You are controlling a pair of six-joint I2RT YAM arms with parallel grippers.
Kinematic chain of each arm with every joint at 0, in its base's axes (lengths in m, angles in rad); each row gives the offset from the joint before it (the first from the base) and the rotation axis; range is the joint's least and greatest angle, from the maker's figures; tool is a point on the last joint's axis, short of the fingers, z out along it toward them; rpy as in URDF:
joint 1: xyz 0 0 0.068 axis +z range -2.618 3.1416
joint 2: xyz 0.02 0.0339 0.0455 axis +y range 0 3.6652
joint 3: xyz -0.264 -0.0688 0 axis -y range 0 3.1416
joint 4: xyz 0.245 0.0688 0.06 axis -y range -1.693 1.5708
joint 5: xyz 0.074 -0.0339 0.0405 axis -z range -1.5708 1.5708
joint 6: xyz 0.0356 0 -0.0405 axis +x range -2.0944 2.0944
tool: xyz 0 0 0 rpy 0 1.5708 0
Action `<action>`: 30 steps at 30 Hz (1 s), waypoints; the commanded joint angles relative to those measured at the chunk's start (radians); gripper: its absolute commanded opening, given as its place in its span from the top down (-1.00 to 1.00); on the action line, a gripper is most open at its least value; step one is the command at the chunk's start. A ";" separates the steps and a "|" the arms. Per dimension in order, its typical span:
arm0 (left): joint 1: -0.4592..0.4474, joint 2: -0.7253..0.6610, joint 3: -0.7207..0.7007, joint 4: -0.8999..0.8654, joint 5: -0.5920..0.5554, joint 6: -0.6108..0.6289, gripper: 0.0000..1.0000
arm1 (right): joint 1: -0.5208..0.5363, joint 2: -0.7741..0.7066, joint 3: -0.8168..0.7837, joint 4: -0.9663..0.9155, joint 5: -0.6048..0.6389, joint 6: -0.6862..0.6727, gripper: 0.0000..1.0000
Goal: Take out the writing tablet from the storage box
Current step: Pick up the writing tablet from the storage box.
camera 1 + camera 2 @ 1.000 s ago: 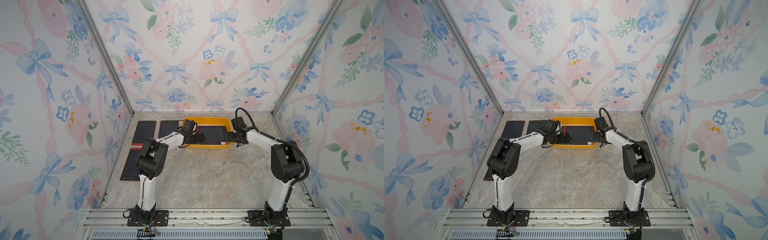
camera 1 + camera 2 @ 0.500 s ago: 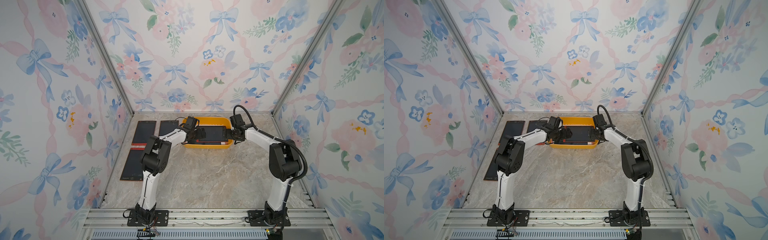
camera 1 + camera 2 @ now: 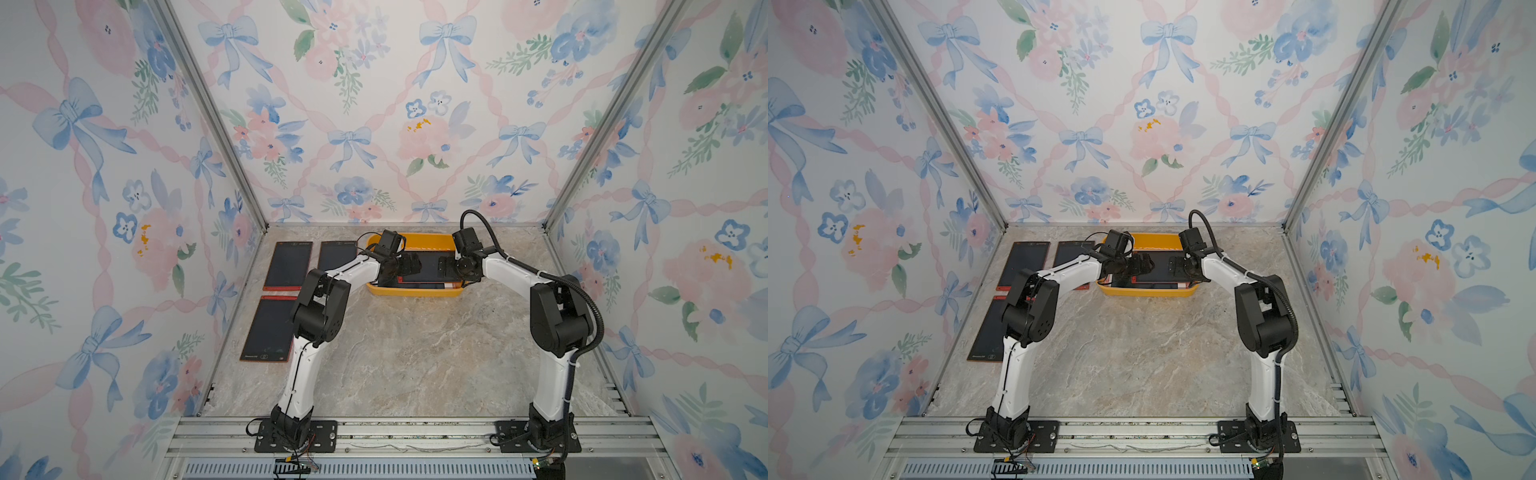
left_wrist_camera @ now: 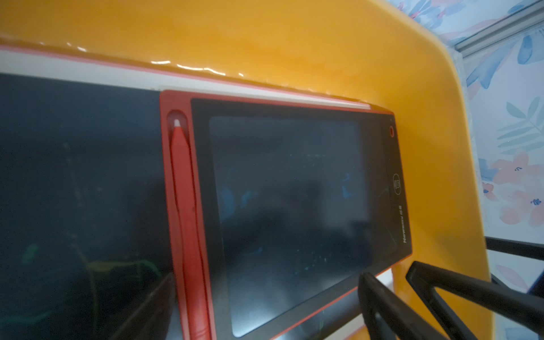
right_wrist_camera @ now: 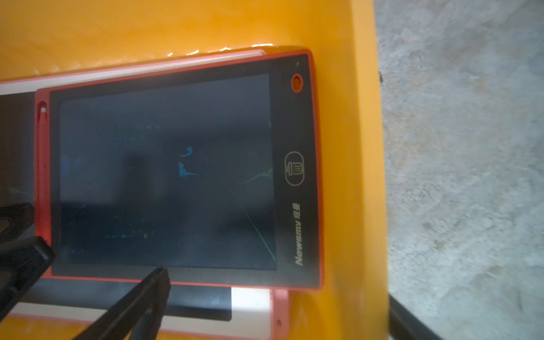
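Centrally, red-framed writing tablet [image 3: 428,267] lying flat atop another tablet [image 5: 200,303] inside yellow-orange storage box [image 3: 415,292], box at back of marble surface [image 3: 415,353], left hand [image 3: 409,264] and right hand [image 3: 444,266] at tablet's opposite ends, both spread wide, three more tablets [image 3: 289,266] flat beside box.

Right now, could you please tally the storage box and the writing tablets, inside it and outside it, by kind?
Storage box: 1
Tablets inside it: 2 visible
Tablets outside it: 3
Total: 6
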 commanded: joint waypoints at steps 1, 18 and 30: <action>-0.013 0.047 0.029 -0.009 0.147 -0.031 -0.96 | 0.012 0.032 0.022 0.019 -0.043 0.017 -0.94; 0.011 -0.055 -0.230 0.714 0.510 -0.451 -0.96 | 0.005 0.019 -0.013 0.057 -0.059 0.029 -0.94; 0.003 -0.033 -0.232 0.927 0.586 -0.609 -0.95 | 0.002 -0.008 -0.042 0.088 -0.063 0.034 -0.94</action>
